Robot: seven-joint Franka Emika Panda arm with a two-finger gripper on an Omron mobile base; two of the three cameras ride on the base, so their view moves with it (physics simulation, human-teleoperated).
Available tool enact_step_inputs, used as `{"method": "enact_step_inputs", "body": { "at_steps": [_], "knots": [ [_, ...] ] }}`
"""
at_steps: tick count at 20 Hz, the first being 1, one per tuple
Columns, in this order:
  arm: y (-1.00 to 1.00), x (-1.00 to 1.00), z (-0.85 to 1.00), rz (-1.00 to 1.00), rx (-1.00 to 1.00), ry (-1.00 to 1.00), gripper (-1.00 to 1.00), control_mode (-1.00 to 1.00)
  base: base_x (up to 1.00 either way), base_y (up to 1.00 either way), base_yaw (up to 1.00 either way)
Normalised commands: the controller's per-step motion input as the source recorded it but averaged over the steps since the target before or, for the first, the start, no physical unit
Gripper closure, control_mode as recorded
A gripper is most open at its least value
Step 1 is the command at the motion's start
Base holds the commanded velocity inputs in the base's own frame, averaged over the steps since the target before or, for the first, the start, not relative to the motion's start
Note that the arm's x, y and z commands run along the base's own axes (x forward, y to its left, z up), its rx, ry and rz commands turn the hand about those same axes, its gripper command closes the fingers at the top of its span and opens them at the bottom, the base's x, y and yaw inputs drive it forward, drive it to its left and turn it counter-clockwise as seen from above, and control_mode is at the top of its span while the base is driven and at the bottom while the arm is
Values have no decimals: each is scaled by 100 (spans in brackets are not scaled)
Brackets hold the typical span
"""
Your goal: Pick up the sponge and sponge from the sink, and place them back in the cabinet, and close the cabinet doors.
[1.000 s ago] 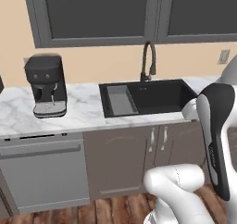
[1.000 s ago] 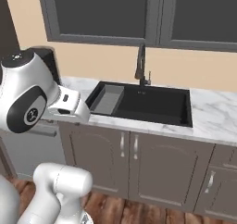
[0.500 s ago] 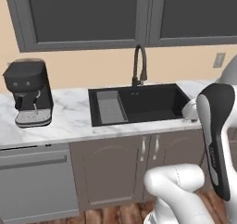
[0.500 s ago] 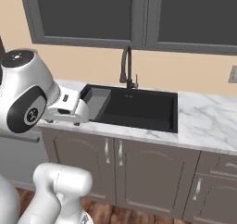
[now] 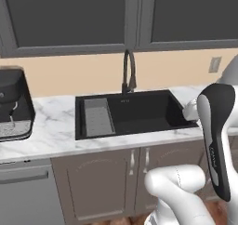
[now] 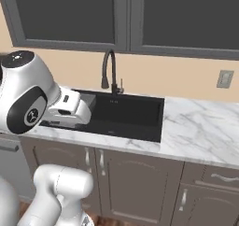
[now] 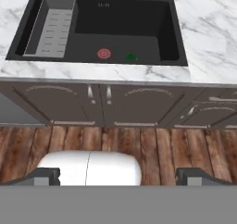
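My gripper (image 7: 118,177) hangs high above the wooden floor (image 7: 139,146), its two dark fingertips (image 7: 42,176) spread wide apart with nothing between them. It is well short of the counter and touches nothing.

Just beyond the floor stand the grey-brown base cupboards (image 7: 99,107), doors shut, with slim silver handles. Above them runs the white marble counter (image 7: 208,33), and set into it is the black sink (image 5: 139,110).

Inside the sink, a grey ribbed tray (image 7: 53,26) fills the left end. On the basin floor, toward the near wall, lies a round red sponge. Just to its right, apart from it, sits a small green sponge (image 7: 131,57) (too small here to make out its yellow layer).

At the sink's far edge rises a black arched faucet (image 5: 128,70). On the counter well left of the sink stands a black coffee machine (image 5: 14,103). Behind everything is a beige wall with an outlet (image 6: 225,79) at the right, and dark glass-fronted wall cupboards (image 6: 116,15) above.
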Motion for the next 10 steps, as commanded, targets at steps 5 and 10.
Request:
{"method": "enact_step_inputs", "body": {
  "at_steps": [5,10],
  "knots": [
    [0,0,0,0,0,0,-100,100,41,-44,-3],
    [0,0,0,0,0,0,-100,100,43,-33,-3]
  ]
}}
